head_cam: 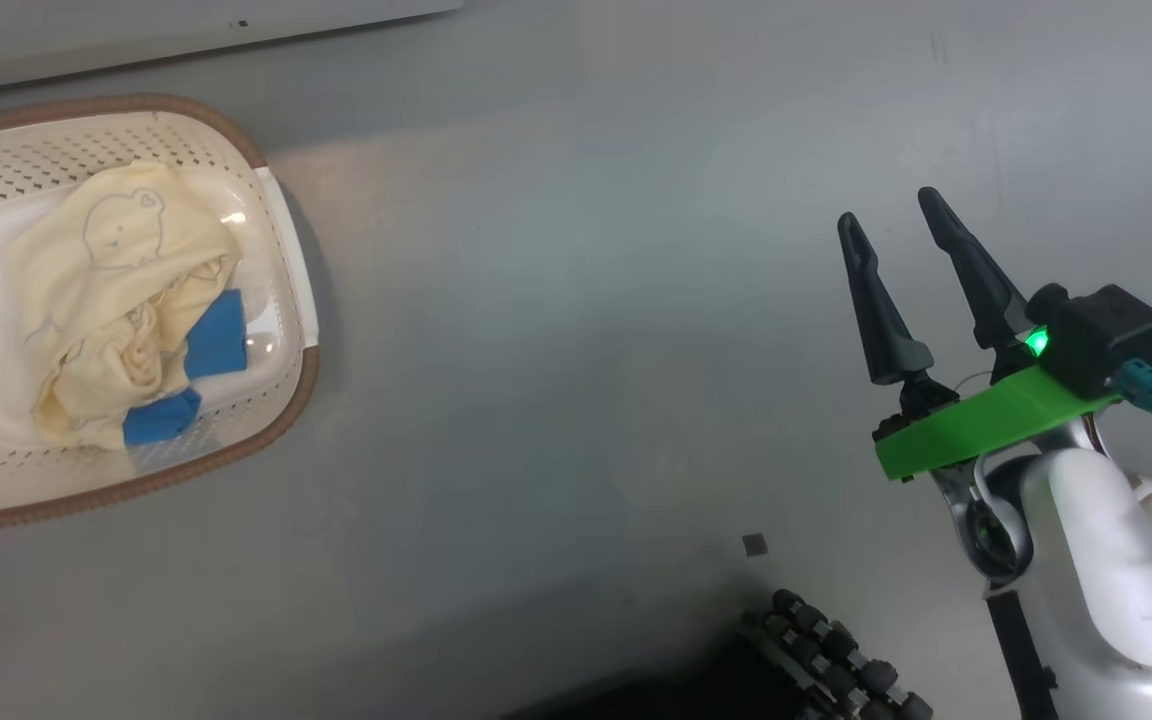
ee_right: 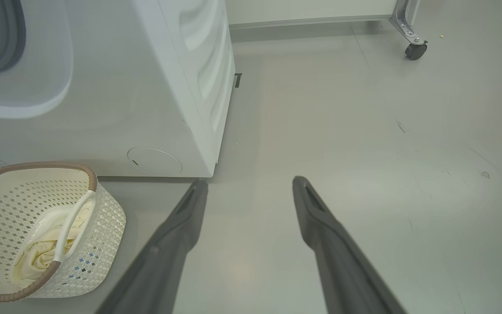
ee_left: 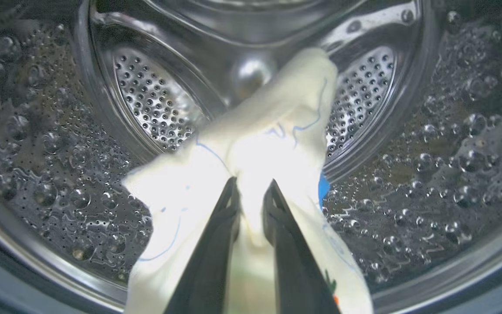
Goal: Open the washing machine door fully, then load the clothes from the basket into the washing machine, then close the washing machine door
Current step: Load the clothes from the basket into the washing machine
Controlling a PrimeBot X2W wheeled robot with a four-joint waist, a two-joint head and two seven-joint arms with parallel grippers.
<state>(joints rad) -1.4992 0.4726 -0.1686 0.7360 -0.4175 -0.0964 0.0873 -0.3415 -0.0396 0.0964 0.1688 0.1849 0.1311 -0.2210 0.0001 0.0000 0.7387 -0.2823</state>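
Left end effector (ee_left: 253, 181) pinches cream cloth (ee_left: 277, 126), blue line prints, inside drum (ee_left: 146, 100); right end effector (head_cam: 888, 207) spread, empty.

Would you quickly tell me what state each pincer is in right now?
Left pincer: closed on the cream-yellow cloth inside the drum.
Right pincer: open, holding nothing.

Soft even light on the floor (head_cam: 576, 300); glare bleaches the clothes (ee_left: 268, 148) (drum (ee_left: 50, 183) edges bowed, blurry).

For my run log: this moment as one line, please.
left end effector: shut on cream garment, inside drum | right end effector: open | basket: clothes inside
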